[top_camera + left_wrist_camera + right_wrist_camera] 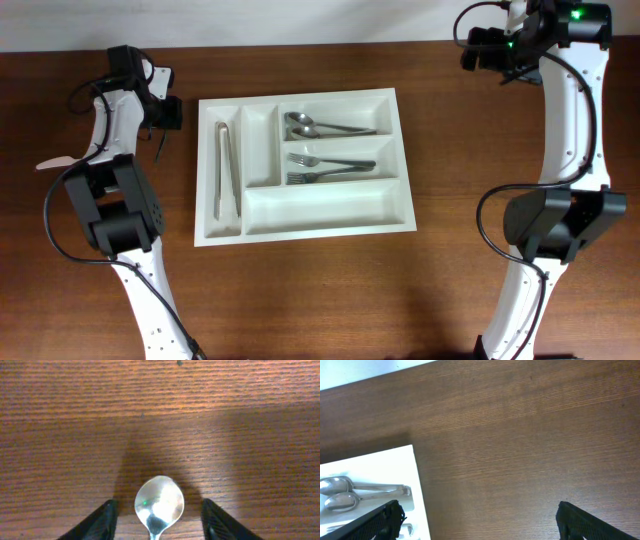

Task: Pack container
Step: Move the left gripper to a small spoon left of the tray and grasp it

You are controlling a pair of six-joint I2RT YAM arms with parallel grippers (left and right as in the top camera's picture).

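The container (300, 225) is a large white tray in the middle of the table. Tongs (227, 170) lie in its left narrow compartment, spoons (310, 127) in the top wide one, and forks (320, 168) in the middle one. My left gripper (165, 112) is beyond the tray's top left corner. In the left wrist view it (158, 510) is open, with a silver spoon (159, 501) between the fingers and a gap on each side. My right gripper (485, 50) (480, 517) is open and empty, right of the tray's corner (370, 465).
The tray's second narrow compartment and its bottom wide compartment hold nothing. A small pale flat piece (55, 162) sticks out beside the left arm. Both arm bases stand at the front left and front right of the brown wooden table (460, 280).
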